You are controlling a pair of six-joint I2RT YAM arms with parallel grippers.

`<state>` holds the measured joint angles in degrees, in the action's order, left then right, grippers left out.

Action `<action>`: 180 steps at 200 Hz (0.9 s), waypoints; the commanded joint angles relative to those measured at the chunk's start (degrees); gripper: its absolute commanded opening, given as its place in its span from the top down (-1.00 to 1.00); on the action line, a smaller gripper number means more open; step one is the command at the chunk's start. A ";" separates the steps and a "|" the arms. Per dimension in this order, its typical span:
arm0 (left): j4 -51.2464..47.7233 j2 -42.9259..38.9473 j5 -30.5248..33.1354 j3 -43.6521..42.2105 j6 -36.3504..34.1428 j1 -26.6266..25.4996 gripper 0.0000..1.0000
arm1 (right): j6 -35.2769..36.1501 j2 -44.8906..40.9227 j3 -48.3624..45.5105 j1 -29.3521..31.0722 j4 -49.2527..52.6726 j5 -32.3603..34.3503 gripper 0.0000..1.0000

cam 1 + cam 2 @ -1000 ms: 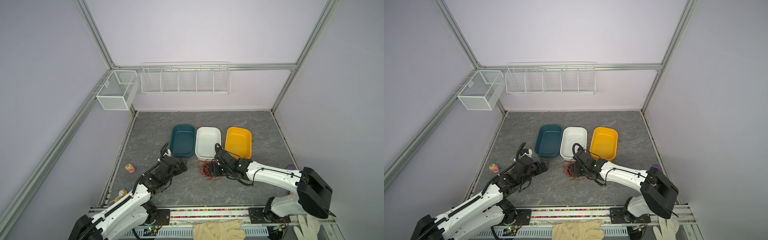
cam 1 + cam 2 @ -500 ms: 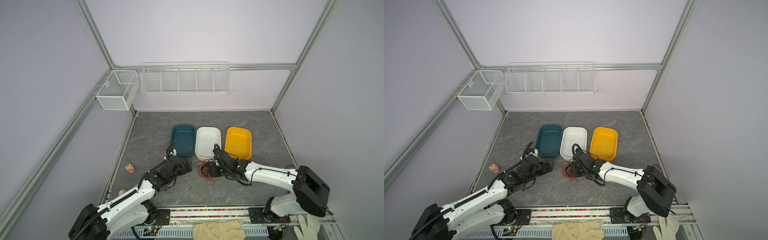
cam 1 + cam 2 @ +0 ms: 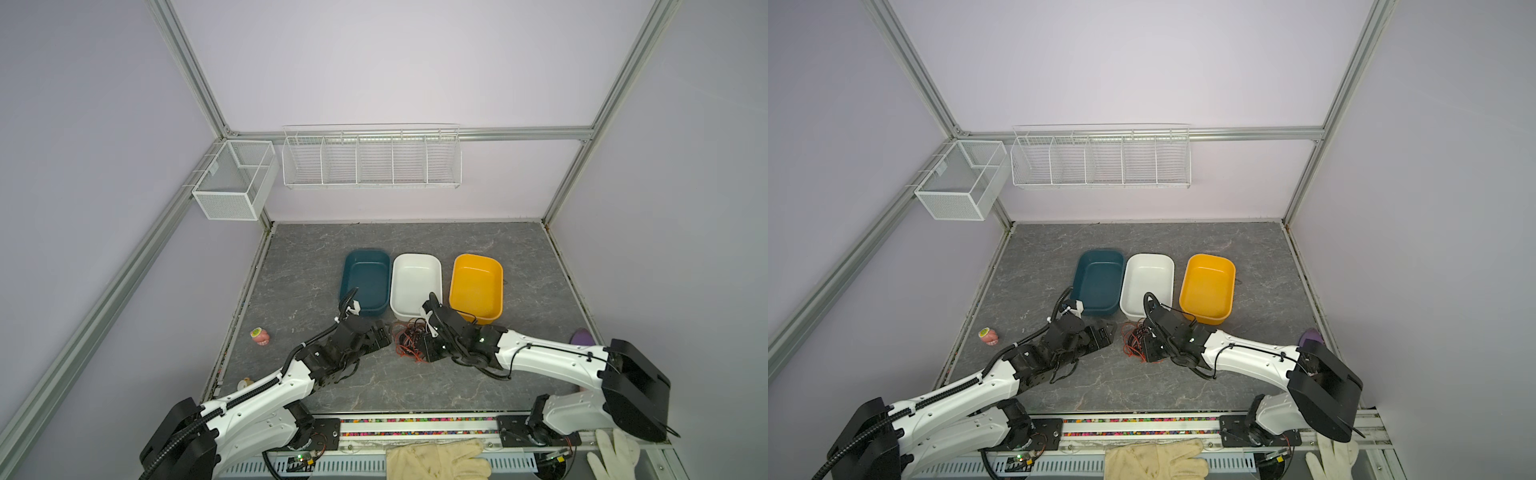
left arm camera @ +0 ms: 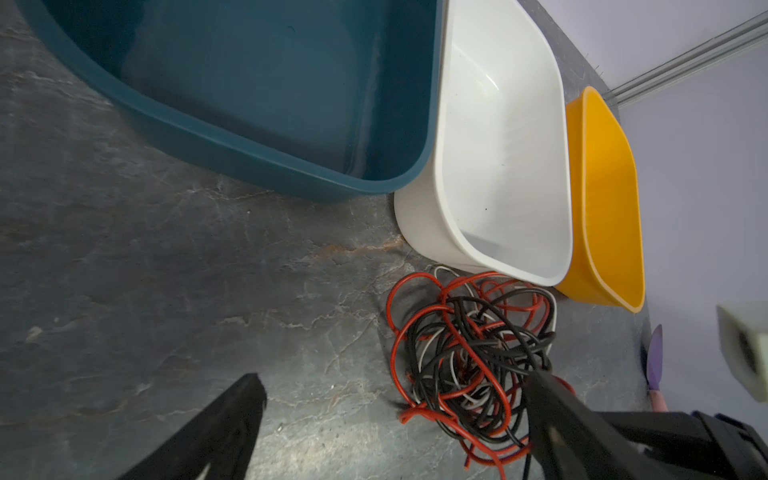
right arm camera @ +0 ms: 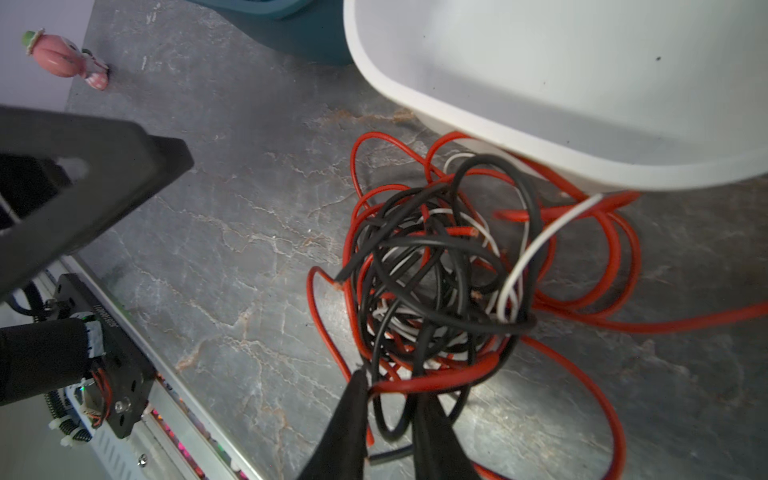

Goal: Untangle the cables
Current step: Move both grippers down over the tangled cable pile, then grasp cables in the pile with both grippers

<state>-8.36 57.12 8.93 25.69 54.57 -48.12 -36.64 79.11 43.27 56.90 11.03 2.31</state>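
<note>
Grey marbled table [image 3: 415, 237] inside a lilac-walled booth framed in aluminium. On the back wall, a long white wire rack [image 3: 372, 160]; at the left corner, a white mesh basket [image 3: 232, 183]. Across the middle of the table, side by side: a teal bin [image 3: 365, 282], a white bin [image 3: 415, 278] and a yellow bin [image 3: 476, 282].

Just in front of the white bin, flat on the table and between the two grippers: the cables [image 3: 409, 338], heaped in one tangled bundle of red, black and white strands. In the right wrist view, red loops tucked under the white bin's rim and up against its near wall, with one red strand trailing away from the heap.

Just beside the bundle, on its left in both top views: the left gripper [image 3: 384, 334], spread wide and gripping nothing. In the right wrist view, one of its fingers [image 5: 133, 166] clearly apart from the strands.

At the bundle's near right edge: the right gripper [image 5: 390, 388], jaws narrow, with a red strand and black loops lying between the tips. Cannot tell whether pinched tight or merely enclosed.

Near the table's left edge, a small pink toy [image 3: 260, 336]. At the right edge, a purple item [image 3: 581, 336], too small to identify. Along the front rail, pale work gloves [image 3: 436, 459].
</note>
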 commanded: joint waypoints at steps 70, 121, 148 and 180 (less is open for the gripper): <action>6.96 2.57 -1.27 -3.53 5.68 -2.28 -0.96 | 5.15 -5.42 1.69 4.58 1.57 0.76 0.86; 10.62 4.88 -2.15 -3.90 7.05 -4.16 -0.96 | 7.37 -8.51 1.73 6.40 2.51 0.11 0.86; 12.71 6.36 -2.42 -4.11 9.22 -5.86 -0.90 | 8.89 -9.84 1.35 7.42 1.45 -0.30 0.86; 14.39 7.34 -2.68 -4.38 9.44 -7.25 -0.60 | 8.97 -10.25 0.12 7.60 0.05 -0.21 0.86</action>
<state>3.11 63.86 6.35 22.17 62.04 -54.48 -29.06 69.89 43.92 64.16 12.99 2.13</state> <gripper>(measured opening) 0.861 0.072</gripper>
